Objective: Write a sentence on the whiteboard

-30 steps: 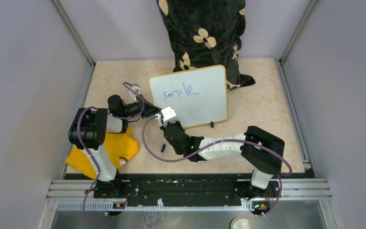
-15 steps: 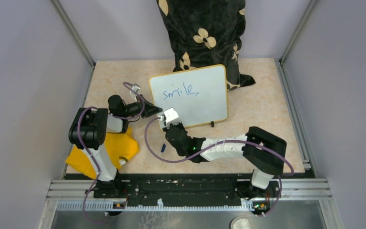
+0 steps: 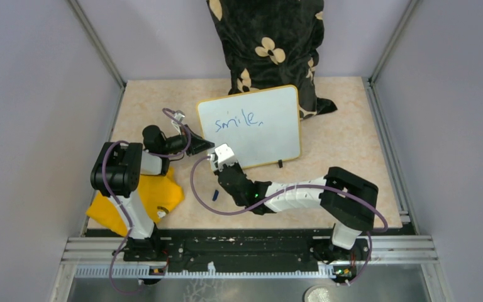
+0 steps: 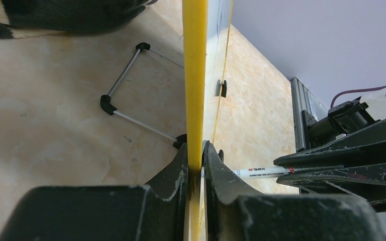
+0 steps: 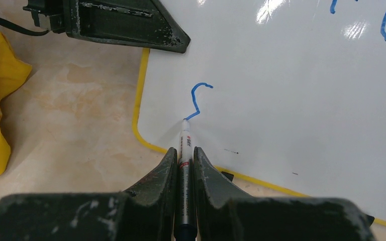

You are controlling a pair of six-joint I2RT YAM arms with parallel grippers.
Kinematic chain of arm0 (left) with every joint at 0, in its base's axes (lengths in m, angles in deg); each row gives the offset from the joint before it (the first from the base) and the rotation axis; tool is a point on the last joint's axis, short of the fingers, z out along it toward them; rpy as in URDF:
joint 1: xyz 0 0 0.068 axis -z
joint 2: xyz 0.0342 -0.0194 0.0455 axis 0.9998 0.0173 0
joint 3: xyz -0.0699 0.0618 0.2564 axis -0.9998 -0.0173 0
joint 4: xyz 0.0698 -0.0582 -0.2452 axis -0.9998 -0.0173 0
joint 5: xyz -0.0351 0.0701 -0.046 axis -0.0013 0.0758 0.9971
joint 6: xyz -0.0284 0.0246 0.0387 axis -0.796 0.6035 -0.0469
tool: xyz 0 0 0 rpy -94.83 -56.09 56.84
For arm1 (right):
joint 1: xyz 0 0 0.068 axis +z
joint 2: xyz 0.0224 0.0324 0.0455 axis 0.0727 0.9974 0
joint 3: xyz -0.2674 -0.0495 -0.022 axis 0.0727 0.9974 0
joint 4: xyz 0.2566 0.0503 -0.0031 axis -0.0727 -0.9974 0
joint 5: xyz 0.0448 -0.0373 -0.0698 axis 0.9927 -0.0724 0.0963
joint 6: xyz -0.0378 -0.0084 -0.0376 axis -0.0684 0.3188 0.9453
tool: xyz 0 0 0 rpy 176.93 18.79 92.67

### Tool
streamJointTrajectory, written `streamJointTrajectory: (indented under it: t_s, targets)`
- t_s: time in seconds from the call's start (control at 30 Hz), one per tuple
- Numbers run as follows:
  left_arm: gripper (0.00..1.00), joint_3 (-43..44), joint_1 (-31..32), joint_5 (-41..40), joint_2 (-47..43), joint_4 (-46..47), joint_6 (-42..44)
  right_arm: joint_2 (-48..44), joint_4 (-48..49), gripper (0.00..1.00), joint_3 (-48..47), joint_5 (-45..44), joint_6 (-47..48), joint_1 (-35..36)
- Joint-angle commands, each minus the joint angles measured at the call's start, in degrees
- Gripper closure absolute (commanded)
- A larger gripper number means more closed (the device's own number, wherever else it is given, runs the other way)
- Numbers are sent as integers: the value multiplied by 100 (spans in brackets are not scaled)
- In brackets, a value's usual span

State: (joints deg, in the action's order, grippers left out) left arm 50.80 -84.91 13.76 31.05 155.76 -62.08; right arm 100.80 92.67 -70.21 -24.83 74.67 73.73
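The whiteboard (image 3: 270, 135) stands tilted against a dark pillow, and "smile," (image 3: 238, 121) is written on it in blue. My left gripper (image 3: 202, 146) is shut on its left edge; in the left wrist view the yellow rim (image 4: 195, 75) is pinched in the gripper (image 4: 196, 155). My right gripper (image 3: 219, 161) is shut on a white marker (image 5: 185, 145). The marker's tip touches the whiteboard (image 5: 291, 90) near its lower left corner, at the end of a short blue stroke (image 5: 197, 100). The same marker (image 4: 261, 171) shows in the left wrist view.
A yellow cloth (image 3: 139, 196) lies by the left arm's base. A small blue cap (image 3: 214, 194) lies on the table in front of the board. The black flowered pillow (image 3: 267, 44) leans at the back. The board's wire stand (image 4: 125, 75) sits behind it. Grey walls close both sides.
The right wrist with the marker has shifted slightly toward the near side at the board's lower left corner. The left gripper and the board have stayed still.
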Motion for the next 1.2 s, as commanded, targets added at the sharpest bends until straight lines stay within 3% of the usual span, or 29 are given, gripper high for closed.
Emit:
streamJointTrajectory:
  t_s: [0.0, 0.17, 0.57, 0.77, 1.17]
  targets:
    - [100, 43, 82, -229, 156, -272, 314, 33, 101, 100, -174, 176, -34, -52]
    - [100, 42, 82, -232, 149, -271, 320, -6, 152, 100, -245, 236, -33, -52]
    - [100, 43, 82, -217, 161, -276, 312, -1153, 79, 100, 76, 138, 131, -162]
    - [100, 42, 82, -220, 174, -276, 312, -1188, 189, 100, 59, 295, 146, -523]
    - [100, 42, 82, -214, 194, -282, 321, -945, 446, 100, 23, 567, 252, -556]
